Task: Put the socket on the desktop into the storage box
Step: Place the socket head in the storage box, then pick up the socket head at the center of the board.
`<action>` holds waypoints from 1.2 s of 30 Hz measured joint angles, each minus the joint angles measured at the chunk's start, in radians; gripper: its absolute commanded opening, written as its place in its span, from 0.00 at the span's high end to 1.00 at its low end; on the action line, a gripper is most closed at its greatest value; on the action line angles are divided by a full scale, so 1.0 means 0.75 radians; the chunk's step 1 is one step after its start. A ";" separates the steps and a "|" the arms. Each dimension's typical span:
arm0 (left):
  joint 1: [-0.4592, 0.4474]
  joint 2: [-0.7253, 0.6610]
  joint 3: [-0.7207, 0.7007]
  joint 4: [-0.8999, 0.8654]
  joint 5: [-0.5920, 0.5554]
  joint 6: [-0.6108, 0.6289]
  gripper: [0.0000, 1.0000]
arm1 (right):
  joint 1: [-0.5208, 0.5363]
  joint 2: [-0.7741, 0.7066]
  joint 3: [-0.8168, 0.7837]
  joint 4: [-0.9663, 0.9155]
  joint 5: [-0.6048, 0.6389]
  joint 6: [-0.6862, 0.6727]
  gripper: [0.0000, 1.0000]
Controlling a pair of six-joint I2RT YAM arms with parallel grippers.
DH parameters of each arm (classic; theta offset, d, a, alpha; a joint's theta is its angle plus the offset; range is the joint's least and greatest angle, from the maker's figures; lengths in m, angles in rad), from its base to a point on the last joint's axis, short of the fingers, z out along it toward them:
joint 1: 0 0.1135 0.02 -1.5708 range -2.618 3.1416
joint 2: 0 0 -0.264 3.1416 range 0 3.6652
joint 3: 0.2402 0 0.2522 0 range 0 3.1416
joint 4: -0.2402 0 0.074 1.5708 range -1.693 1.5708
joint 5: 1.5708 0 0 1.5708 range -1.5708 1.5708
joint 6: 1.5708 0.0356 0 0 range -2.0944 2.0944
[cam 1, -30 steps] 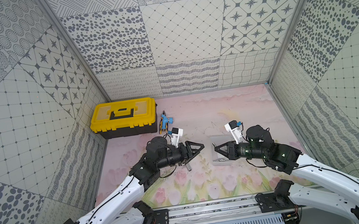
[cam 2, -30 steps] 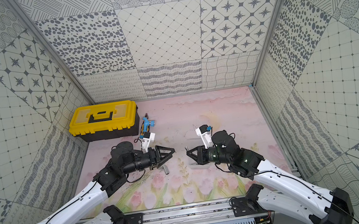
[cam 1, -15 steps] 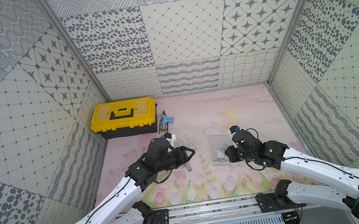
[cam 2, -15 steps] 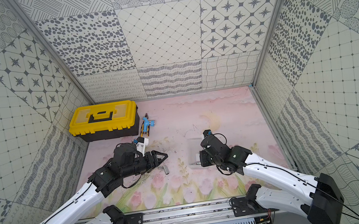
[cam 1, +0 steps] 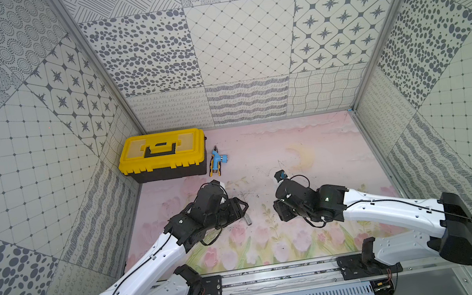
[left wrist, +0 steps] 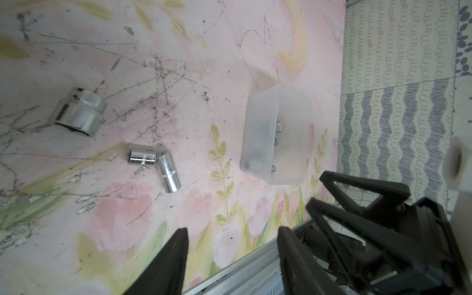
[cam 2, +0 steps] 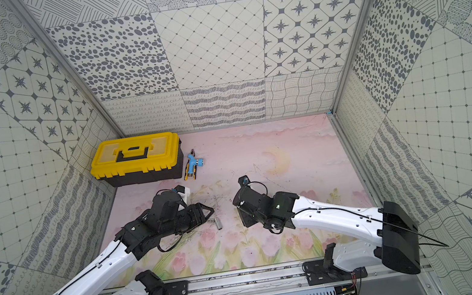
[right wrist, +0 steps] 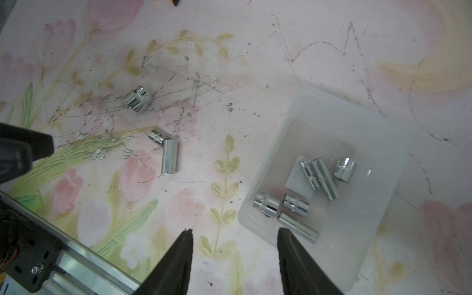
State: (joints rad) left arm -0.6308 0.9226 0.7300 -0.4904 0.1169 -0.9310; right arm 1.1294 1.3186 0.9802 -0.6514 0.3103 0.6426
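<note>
Near the storage box (right wrist: 357, 122), two touching sockets (right wrist: 167, 153) and a larger socket (right wrist: 138, 99) are seen on the desktop (right wrist: 255, 63). The left gripper (left wrist: 233, 228) and right gripper (right wrist: 233, 231) are spread wide, empty. Crosswise pinching is advised.

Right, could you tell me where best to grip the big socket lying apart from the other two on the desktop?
Probably from above, jaws across the wide barrel of the big socket. It seems to lie on its side, alone, leaving room either side; the open left gripper looks nearest.
</note>
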 measured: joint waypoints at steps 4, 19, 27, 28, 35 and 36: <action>0.063 -0.030 -0.027 -0.054 -0.043 -0.022 0.41 | 0.136 0.195 0.023 0.061 0.004 0.034 0.36; 0.135 -0.125 -0.088 -0.147 -0.081 -0.051 0.41 | 0.110 0.602 0.201 0.222 -0.126 0.109 0.45; 0.145 -0.130 -0.104 -0.152 -0.081 -0.051 0.42 | 0.054 0.727 0.270 0.247 -0.143 0.101 0.45; 0.145 -0.132 -0.107 -0.152 -0.080 -0.051 0.42 | 0.054 0.737 0.277 0.248 -0.146 0.099 0.45; 0.163 -0.133 -0.127 -0.149 -0.079 -0.051 0.42 | 0.054 0.794 0.324 0.256 -0.159 0.080 0.53; 0.166 -0.133 -0.130 -0.150 -0.078 -0.051 0.42 | 0.049 0.801 0.329 0.256 -0.159 0.078 0.56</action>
State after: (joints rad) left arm -0.5064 0.8227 0.6327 -0.6025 0.0582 -0.9695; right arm 1.1664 1.9190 1.2266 -0.4591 0.1913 0.7013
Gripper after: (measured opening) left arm 0.580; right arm 0.492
